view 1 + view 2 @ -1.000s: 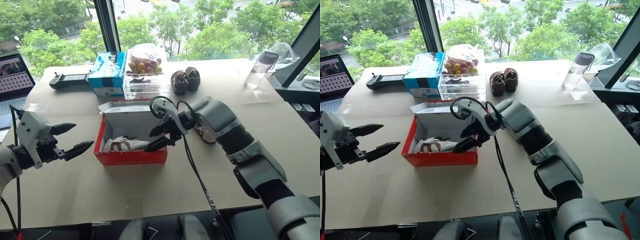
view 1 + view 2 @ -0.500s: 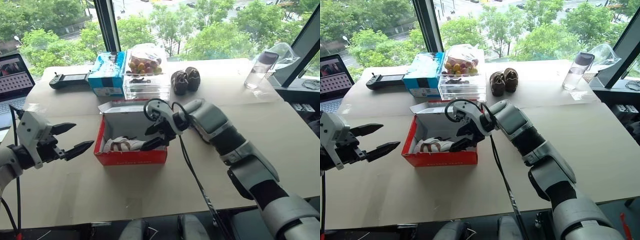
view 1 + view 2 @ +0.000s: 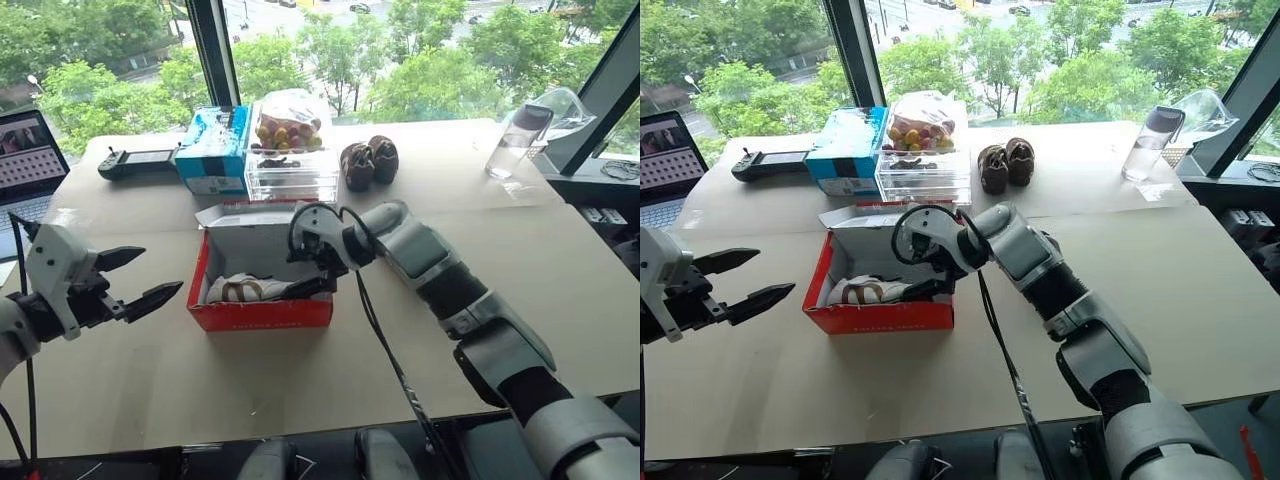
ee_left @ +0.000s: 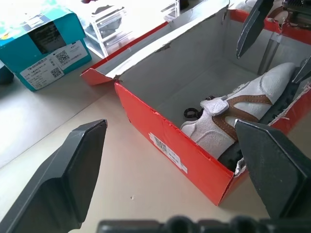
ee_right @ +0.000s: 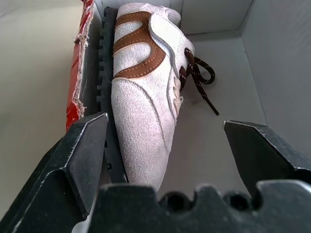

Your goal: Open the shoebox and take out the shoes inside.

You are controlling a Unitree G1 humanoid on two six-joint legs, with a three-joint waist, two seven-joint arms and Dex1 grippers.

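Note:
The red shoebox stands open at the table's middle, its lid folded back. Inside, one white shoe with brown stripes and dark laces lies on its side against the near red wall. My right gripper reaches down into the box's right end. It is open, and its fingers stand on either side of the shoe's end without closing on it. To the left of the box, my left gripper hangs open and empty above the table, pointing at the shoebox.
Behind the box stand a blue carton, a clear container of fruit and a dark brown pair of shoes. A black controller and a laptop lie at the back left, and a water bottle stands at the back right.
My right wrist has rolled, and its fingers now sit lower in the box, astride the shoe. The left arm has not moved.

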